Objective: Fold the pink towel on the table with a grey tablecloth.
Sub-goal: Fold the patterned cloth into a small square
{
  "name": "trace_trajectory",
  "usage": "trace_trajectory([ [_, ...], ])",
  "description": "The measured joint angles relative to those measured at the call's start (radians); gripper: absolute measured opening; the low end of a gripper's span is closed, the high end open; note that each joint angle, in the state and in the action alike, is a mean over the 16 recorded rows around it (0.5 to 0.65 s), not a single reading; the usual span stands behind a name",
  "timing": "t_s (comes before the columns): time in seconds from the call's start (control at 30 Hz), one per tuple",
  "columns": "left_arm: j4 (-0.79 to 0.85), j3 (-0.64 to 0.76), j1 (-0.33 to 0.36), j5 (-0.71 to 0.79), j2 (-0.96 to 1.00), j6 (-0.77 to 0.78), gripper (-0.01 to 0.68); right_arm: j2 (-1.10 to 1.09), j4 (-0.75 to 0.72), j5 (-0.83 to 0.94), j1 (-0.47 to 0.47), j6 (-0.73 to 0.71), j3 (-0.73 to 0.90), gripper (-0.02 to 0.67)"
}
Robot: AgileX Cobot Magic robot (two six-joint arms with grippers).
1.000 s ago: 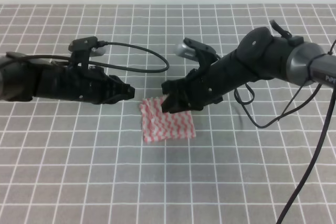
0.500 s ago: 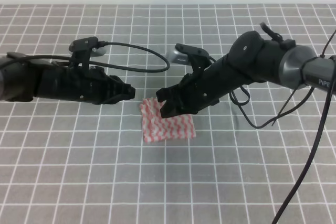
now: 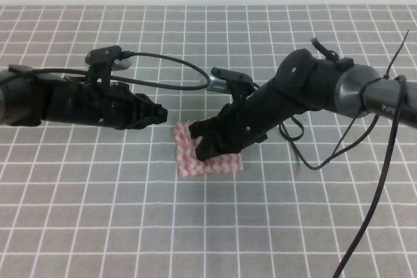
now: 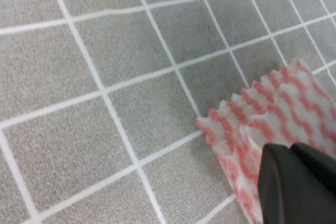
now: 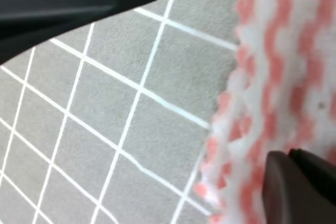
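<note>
I see the towel [image 3: 208, 155] lying on the grey surface [image 3: 98, 213], already doubled, its layered serrated edges visible in the left wrist view. My right tool [image 3: 203, 148] sits low over its near-left part; I cannot tell how its jaws stand. My left tool [image 3: 159, 116] hovers just beside the far-left corner, jaws together and empty. I'd press flat and keep the edges aligned without dragging the layers.

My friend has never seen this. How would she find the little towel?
Look at the big grey table with white grid lines. Near its middle, between the tips of the two black robot arms, lies a small towel. It is the only pink thing there, with wavy pink and white stripes and zigzag edges.
</note>
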Motion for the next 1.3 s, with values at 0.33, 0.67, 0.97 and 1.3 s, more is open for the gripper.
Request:
trace_trajectory([
  [0.33,0.0,0.0,0.0,-0.001,0.0,0.0,-0.001,0.001,0.002,0.01,0.023,0.002,0.0,-0.015],
  [0.67,0.0,0.0,0.0,-0.002,0.0,0.0,-0.001,-0.001,0.009,0.013,0.026,-0.002,-0.001,-0.015],
  [0.97,0.0,0.0,0.0,-0.006,-0.007,0.003,-0.001,-0.004,0.008,0.017,0.012,-0.004,-0.03,-0.015],
  [1.3,-0.003,0.002,-0.013,-0.029,-0.039,0.015,-0.001,-0.007,-0.019,0.023,-0.046,-0.001,-0.071,-0.015],
])
